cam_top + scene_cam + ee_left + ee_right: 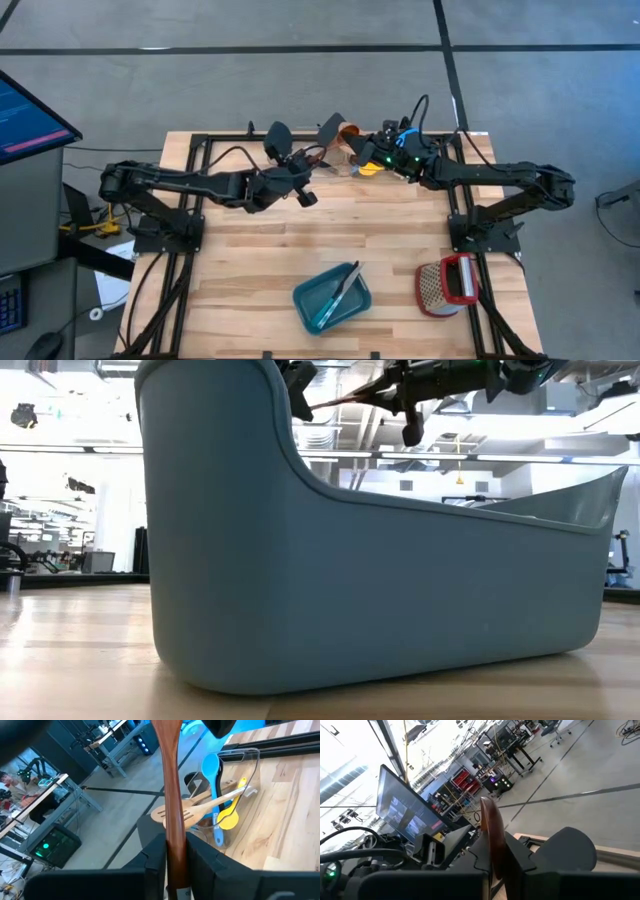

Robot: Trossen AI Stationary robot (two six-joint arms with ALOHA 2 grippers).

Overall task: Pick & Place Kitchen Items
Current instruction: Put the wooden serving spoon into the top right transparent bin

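Landmark: clear utensil holder (235, 795) at the table's (330, 250) far edge, between the two arms.

Left gripper (300, 180) just left of the holder, fingers (155, 865) clamped on the handle of a brown wooden spoon (172, 805); handle runs straight out between the pads toward the holder. Same spoon seen from the other side, its brown bowl (492, 837) wedged between the right gripper's (500, 865) fingers. Right gripper (385, 155) directly over the holder, jaws closed on that spoon end. Spoon thus held at both ends, raised off the table.

In the holder: blue spoon (212, 775), yellow spoon (229, 817), pale slotted wooden spatula (200, 810), leaning together. Black gripper plates (280, 135) fanned just left of the holder.

Teal bin (330, 298) near the front edge, well apart from the holder, slim utensil (345, 285) lying in it. Red-and-white grater (447, 285) to the bin's right.
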